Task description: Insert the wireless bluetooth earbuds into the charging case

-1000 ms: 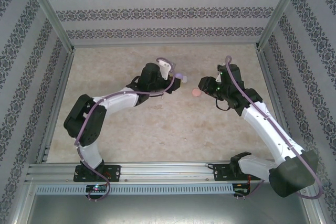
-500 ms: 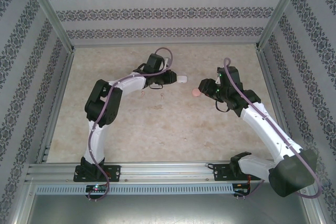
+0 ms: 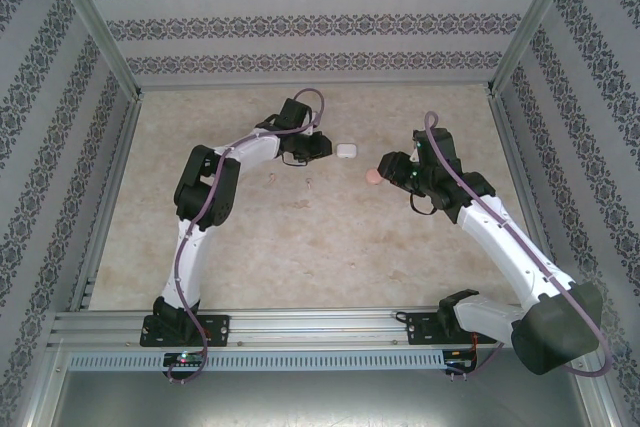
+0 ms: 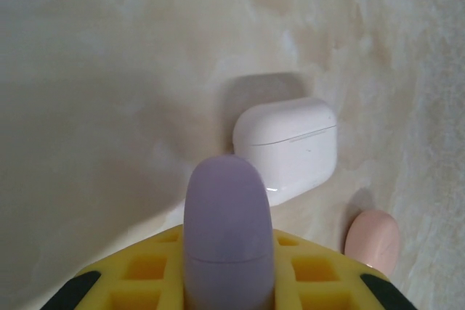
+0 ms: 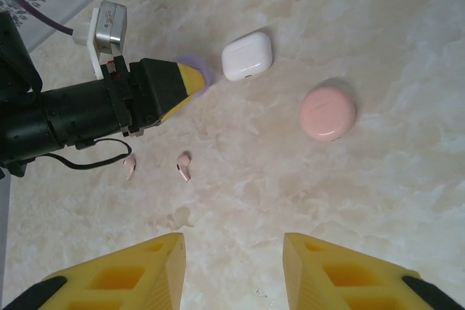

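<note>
My left gripper (image 4: 229, 270) is shut on a closed purple charging case (image 4: 227, 215), low over the table. Just beyond it lies a closed white case (image 4: 287, 147), not touching it. A round pink case (image 4: 372, 241) lies to the right. In the right wrist view two pale pink earbuds (image 5: 184, 166) (image 5: 130, 167) lie loose on the table beside the left gripper (image 5: 178, 83). They are left of the white case (image 5: 247, 56) and the pink case (image 5: 328, 112). My right gripper (image 5: 232, 274) hovers open and empty above the table. From above, it (image 3: 385, 164) hangs beside the pink case (image 3: 374, 177).
The marble-patterned tabletop (image 3: 300, 237) holds the two earbuds in front of the cases. Patterned walls and a metal frame (image 3: 110, 177) enclose it. The left arm's black wrist and purple cable (image 5: 51, 121) stretch across the left of the right wrist view.
The left arm has swung its elbow right and stretched out low, carrying the purple case down beside the white case. The right gripper has hardly moved.
</note>
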`<act>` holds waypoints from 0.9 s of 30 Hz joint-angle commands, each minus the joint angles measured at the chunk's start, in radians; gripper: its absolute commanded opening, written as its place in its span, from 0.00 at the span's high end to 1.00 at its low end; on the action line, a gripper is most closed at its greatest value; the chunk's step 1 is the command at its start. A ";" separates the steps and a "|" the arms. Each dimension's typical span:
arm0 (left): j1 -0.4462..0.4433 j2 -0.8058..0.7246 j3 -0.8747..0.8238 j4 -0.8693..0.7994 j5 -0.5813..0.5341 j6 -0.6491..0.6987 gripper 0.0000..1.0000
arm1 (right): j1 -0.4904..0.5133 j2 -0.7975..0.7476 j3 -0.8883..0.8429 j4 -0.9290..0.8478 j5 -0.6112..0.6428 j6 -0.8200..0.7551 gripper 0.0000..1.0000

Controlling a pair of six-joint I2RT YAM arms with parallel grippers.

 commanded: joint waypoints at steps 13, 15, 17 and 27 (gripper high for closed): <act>0.030 0.029 0.064 -0.180 -0.055 0.015 0.61 | -0.007 -0.037 0.004 -0.006 0.039 0.000 0.50; 0.030 0.025 0.064 -0.190 -0.071 0.019 0.56 | -0.007 -0.040 0.011 -0.013 0.045 -0.003 0.48; 0.032 0.021 0.064 -0.199 -0.086 0.022 0.52 | -0.007 -0.044 0.017 -0.018 0.048 -0.006 0.46; 0.042 -0.008 0.087 -0.294 -0.188 0.065 0.45 | -0.007 -0.050 0.033 -0.028 0.055 -0.012 0.44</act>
